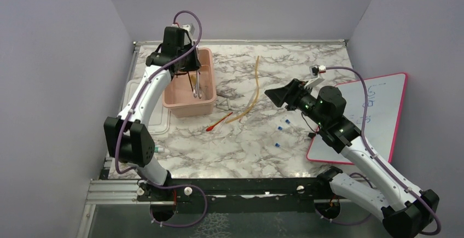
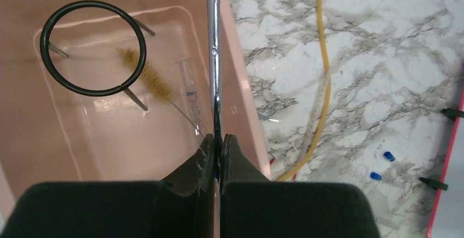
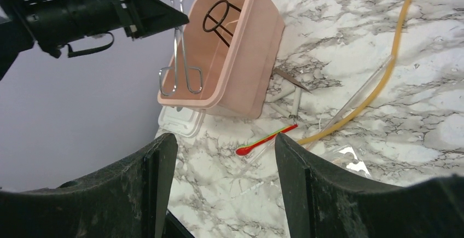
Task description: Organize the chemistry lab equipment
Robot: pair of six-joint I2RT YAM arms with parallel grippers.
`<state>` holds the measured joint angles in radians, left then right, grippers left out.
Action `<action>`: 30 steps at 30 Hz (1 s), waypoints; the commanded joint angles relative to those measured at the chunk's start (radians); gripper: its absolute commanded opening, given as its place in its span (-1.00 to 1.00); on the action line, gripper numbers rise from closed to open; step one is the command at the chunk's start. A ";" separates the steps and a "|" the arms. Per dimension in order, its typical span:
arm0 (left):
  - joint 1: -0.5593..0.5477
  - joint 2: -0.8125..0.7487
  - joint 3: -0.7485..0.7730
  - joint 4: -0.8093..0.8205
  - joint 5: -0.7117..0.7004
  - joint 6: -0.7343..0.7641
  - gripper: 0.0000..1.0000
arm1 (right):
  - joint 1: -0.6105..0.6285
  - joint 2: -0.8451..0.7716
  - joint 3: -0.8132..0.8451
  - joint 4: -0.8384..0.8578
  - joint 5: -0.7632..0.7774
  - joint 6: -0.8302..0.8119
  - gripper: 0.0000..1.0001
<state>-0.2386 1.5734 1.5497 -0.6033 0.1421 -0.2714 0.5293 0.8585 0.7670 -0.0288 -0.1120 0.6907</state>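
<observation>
My left gripper point(image 1: 191, 67) point(image 2: 219, 139) is shut on thin metal tongs point(image 2: 214, 57) and holds them hanging over the pink tub point(image 1: 189, 104); the right wrist view shows the tongs point(image 3: 178, 57) dangling inside it. In the tub lie a black wire ring point(image 2: 93, 46), a small brush point(image 2: 149, 76) and a clear graduated tube point(image 2: 189, 93). A long tan rubber tube point(image 1: 254, 85) point(image 3: 383, 79) and a red-tipped stick point(image 1: 219, 123) point(image 3: 265, 139) lie on the marble right of the tub. Tiny blue pieces point(image 1: 284, 123) lie mid-table. My right gripper point(image 1: 279, 96) point(image 3: 223, 139) is open and empty above the table.
A pink-framed whiteboard point(image 1: 377, 112) lies at the right, under my right arm. A white lid point(image 1: 156, 119) lies left of the tub. A few small tools point(image 3: 293, 85) rest by the tub's right wall. Walls close in the table at the back and sides.
</observation>
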 commanded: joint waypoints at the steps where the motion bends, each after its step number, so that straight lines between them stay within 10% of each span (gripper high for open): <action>1: 0.030 0.122 0.069 -0.057 0.093 0.020 -1.00 | 0.005 -0.006 -0.011 -0.011 0.059 -0.004 0.41; 14: 0.033 0.376 0.105 -0.028 0.149 -0.059 -0.99 | 0.005 0.010 -0.050 0.059 0.090 0.003 0.41; 30: 0.032 0.238 0.026 0.017 0.146 -0.035 -0.33 | 0.005 0.073 -0.063 -0.004 0.142 0.070 0.34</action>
<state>-0.2043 1.9175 1.5742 -0.6086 0.2764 -0.3237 0.5293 0.9169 0.7181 -0.0109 -0.0151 0.7288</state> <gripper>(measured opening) 0.321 0.678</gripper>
